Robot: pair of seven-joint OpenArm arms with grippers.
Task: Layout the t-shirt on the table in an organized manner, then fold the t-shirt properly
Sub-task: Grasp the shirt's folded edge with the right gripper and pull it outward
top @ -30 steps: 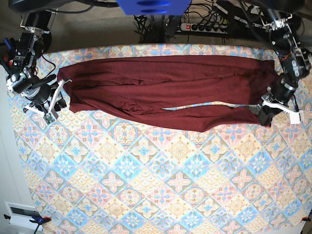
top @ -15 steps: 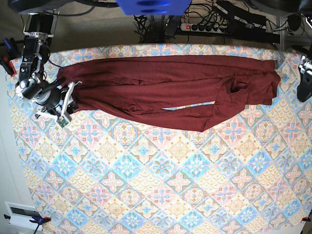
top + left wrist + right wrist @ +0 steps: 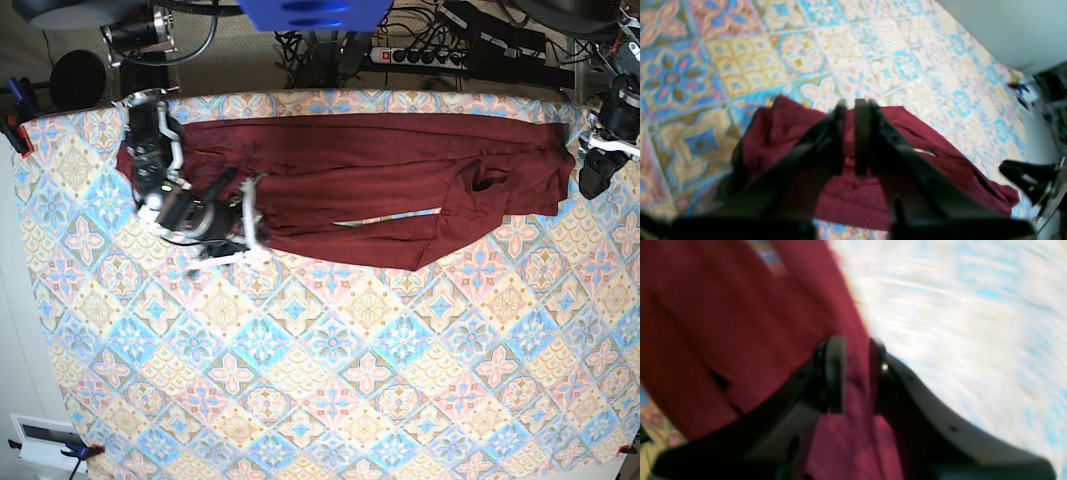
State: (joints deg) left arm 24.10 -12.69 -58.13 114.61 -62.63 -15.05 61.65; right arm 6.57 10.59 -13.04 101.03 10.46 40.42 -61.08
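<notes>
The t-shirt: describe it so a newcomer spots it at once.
Start from the table with its pastel diamond-tile cloth. Along the far edge lies a long band of cloth, the t-shirt, spread nearly from side to side. It is plain dark maroon, the only unpatterned fabric there.

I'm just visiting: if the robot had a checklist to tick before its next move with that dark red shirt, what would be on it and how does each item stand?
1. Right gripper has cloth between its fingers: not ok, the t-shirt seen through the gap in the right wrist view lies on the table below.
2. Left gripper clear of the shirt: ok, it hangs off the shirt's end, holding nothing.
3. Shirt lying flat: not ok, a bunched fold near one end and a wavy near edge.
4. Shirt fully on the table: ok.
5. Sleeves and collar laid out: cannot tell, they are not visible.
</notes>
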